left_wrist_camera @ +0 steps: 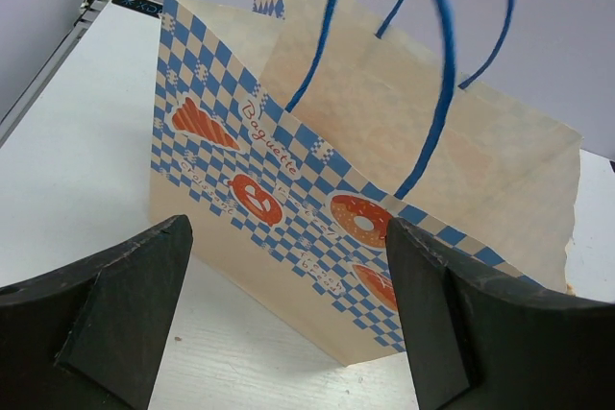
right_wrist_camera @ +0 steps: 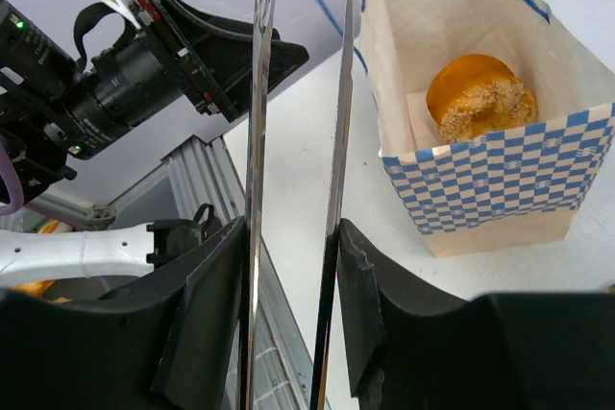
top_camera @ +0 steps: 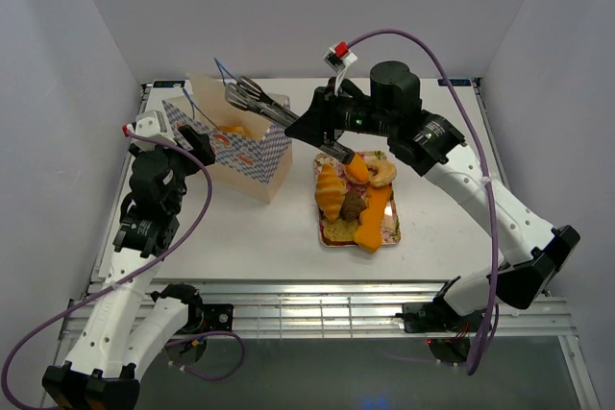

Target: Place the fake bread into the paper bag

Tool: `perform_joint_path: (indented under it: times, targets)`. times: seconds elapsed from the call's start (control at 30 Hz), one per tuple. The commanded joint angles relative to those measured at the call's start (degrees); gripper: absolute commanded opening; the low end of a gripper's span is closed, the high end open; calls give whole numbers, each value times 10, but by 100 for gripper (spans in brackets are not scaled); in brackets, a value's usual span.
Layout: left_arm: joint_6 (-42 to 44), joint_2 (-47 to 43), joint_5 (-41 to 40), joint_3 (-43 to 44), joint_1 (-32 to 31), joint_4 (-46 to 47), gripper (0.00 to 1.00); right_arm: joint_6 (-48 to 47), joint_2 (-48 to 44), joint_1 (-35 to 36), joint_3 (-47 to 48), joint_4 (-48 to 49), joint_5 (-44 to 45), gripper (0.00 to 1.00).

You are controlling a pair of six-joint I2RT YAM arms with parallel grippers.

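The paper bag [top_camera: 252,153] stands open at the back left; it also shows in the left wrist view [left_wrist_camera: 317,208] and the right wrist view [right_wrist_camera: 500,180]. One golden seeded roll [right_wrist_camera: 480,98] lies inside it. More fake bread lies on the floral tray [top_camera: 392,233]: a croissant [top_camera: 330,189], a brown bun [top_camera: 353,205] and orange pieces [top_camera: 375,218]. My right gripper [top_camera: 312,125] [right_wrist_camera: 288,276] is shut on metal tongs [top_camera: 258,96] [right_wrist_camera: 258,93], whose empty tips hang over the bag's mouth. My left gripper [top_camera: 197,141] [left_wrist_camera: 288,304] is open and empty beside the bag's left face.
The bag's blue string handles [left_wrist_camera: 437,74] stand up above its mouth. White walls close in the table on the left, back and right. The metal rail [top_camera: 317,309] runs along the near edge.
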Motion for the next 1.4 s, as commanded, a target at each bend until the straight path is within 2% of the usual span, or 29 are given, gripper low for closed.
perform_joint_path:
  times: [0.0, 0.23, 0.5, 0.73, 1.0, 1.37]
  targets:
    - [-4, -5, -1, -2, -1, -1, 93, -21, -39, 3, 11, -7, 46, 47]
    - [-6, -10, 3, -2, -1, -1, 96, -26, -118, 3, -85, -19, 137, 47]
    - [-8, -9, 16, 1, -1, -3, 97, -10, -223, -13, -248, -50, 294, 47]
    - [-9, -7, 39, 3, -1, -3, 98, 3, -314, -20, -381, -70, 393, 48]
    - [-7, -5, 55, 4, -1, -2, 98, 22, -358, -29, -455, -100, 493, 53]
    - [-4, -3, 68, 4, -1, -1, 98, 37, -353, -42, -511, -113, 492, 54]
